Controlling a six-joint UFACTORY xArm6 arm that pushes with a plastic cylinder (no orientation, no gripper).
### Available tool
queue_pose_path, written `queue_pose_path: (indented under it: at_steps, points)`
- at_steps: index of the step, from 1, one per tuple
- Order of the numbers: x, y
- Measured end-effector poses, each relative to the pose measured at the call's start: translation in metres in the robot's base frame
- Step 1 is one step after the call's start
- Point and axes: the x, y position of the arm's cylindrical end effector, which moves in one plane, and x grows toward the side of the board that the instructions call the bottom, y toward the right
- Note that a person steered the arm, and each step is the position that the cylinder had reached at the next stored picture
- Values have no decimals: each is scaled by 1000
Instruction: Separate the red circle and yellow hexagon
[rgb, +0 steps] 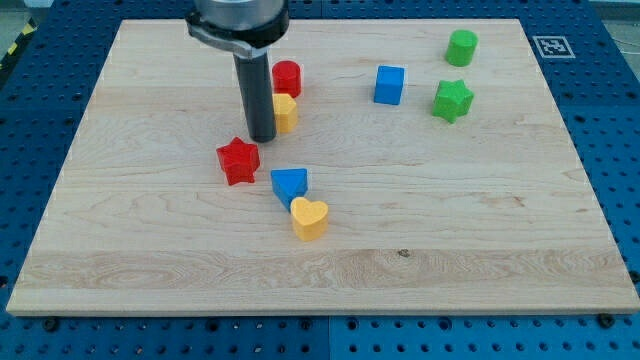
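The red circle stands on the wooden board near the view's top centre. The yellow hexagon sits just below it, touching or almost touching it, partly hidden by the rod. My tip rests on the board right at the hexagon's left side, below and left of the red circle. The rod rises from there to the view's top.
A red star lies below-left of my tip. A blue block and a yellow heart touch, lower centre. A blue cube, a green star and a green cylinder stand at the top right.
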Motion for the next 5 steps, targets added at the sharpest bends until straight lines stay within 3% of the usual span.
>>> queue_pose_path:
  at_steps: [1, 2, 4, 5]
  points:
    - [-46, -6]
    - [-63, -24]
    - [-63, -49]
    - [-62, -26]
